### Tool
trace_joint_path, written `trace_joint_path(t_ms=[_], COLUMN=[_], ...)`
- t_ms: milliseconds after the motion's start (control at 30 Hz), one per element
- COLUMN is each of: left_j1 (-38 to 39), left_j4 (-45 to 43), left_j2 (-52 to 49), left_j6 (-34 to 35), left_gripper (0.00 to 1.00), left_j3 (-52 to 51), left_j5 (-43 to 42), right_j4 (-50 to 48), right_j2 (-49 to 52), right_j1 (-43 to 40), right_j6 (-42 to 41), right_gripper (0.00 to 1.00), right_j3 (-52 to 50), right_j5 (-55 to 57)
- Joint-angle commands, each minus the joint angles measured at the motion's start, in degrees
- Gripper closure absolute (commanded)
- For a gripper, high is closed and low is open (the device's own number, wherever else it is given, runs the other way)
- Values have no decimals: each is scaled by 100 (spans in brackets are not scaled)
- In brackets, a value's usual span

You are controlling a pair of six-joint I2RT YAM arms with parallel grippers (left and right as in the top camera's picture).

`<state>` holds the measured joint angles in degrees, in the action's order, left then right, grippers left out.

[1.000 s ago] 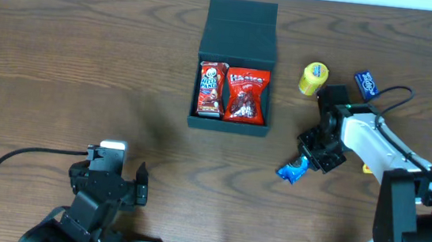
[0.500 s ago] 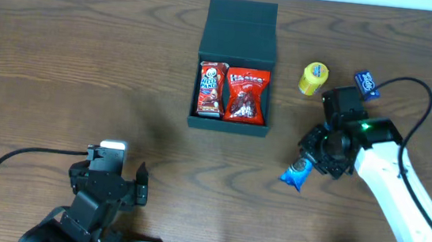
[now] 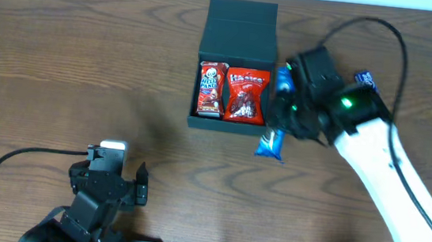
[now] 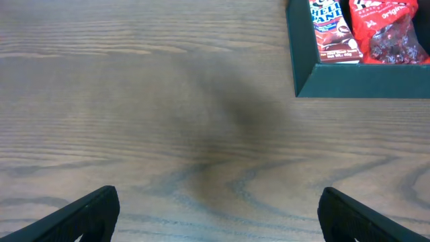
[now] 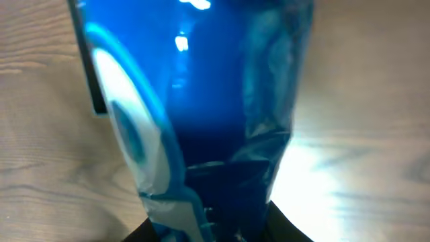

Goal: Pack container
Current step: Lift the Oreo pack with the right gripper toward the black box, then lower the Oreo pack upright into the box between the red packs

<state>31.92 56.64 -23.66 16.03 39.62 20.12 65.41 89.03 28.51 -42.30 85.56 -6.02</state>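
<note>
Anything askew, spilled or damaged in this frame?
Nothing stands out: two red snack packets lie flat in the open dark teal cardboard box, and the right gripper holds a blue foil packet beside it.

The container (image 3: 241,30) was a dark matte teal-green against the brown, wavy-grained table (image 3: 71,59), with a bright red packet (image 3: 246,96) and a red, white and brown packet (image 3: 211,89) inside, while the glossy blue packet (image 3: 271,144) bore a white oval below the white right arm (image 3: 372,152) and its green light.
</note>
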Motion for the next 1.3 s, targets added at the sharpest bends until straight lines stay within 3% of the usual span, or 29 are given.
trace_joint_path(t_ms=[0,367,500,667,1000,1133,1267], left_j1=[-33,-33,-33,-33,-33,-33,-33], left_j4=[13,11,11,11,11,11,11], left_j2=[26,26,26,26,26,26,26], left_j6=[-81,-81,-81,-81,-83,-81,-81], left_gripper=[5,5,5,5,5,5,5], left_j3=[-50,-50,-50,-50,-50,-50,-50], left_j5=[103,103,103,103,103,103,103], right_j4=[63,382,398,470,675,634,632], right_j2=[708,2621,2841,2828,2817,2765,2778], right_j1=[101,170,197,201,212,308,345], right_j6=[127,520,669,774,918,1707,2514], right_gripper=[74,71,74,69,35,17,11], right_j3=[549,2448,2614,2632,2632,2632,2629], right_j5=[-22,-754,-752,-745,-466,-446,-444])
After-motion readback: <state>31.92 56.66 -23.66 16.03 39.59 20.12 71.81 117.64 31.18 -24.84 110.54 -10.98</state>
